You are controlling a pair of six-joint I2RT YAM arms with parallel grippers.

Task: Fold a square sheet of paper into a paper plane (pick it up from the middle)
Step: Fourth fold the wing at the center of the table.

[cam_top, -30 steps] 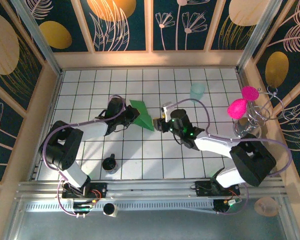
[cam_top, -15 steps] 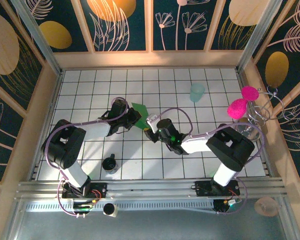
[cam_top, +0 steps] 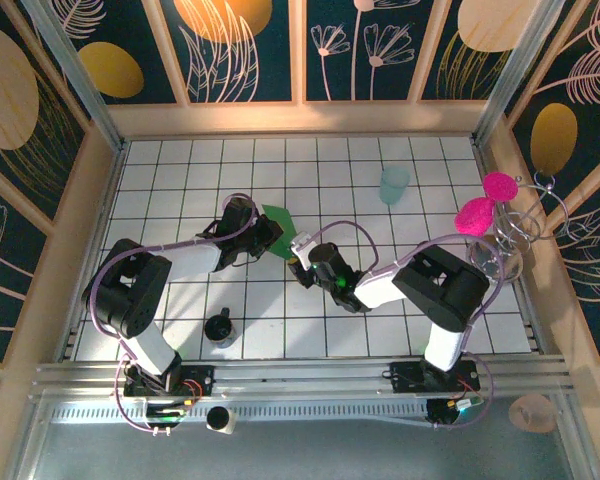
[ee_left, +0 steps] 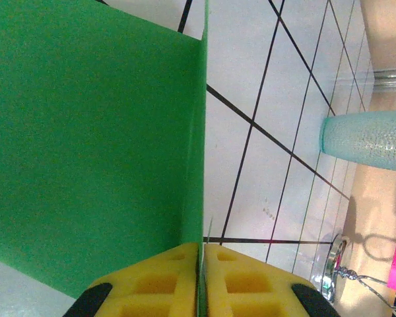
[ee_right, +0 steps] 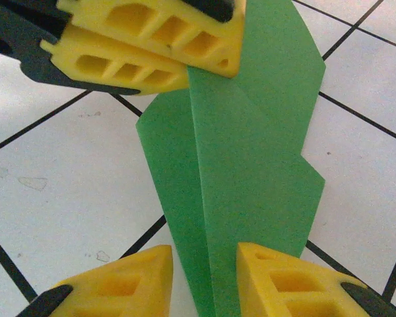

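Near edge: a small dark object (cam_top: 219, 328) stands on the white tiled table (cam_top: 180, 170), well apart from the work.

Right gripper (ee_right: 204, 257): it sits at the near tip of the paper. Its yellow fingers are partly open and straddle the tip, with a sliver of table showing beside one pad. It has no grip yet.

What has just changed: a second ago this gripper stood off to the right of the paper with its jaws wider. It has since swung in over the near tip and is narrowing.

Green paper (ee_right: 251, 152): already folded into a long pointed shape with a centre crease. It lies mid-table between the two grippers, running away from the right gripper toward the left one.

Left gripper (ee_left: 201, 264): its pads are pressed flat together on the middle of the paper, clamping the thin edge.

Meaning for the task: the paper looks about to be held at its middle and near tip. This is probably to press or deepen the centre fold, so the plane is part-made and not finished.

Far side: a teal cup (cam_top: 394, 184) stands untouched.
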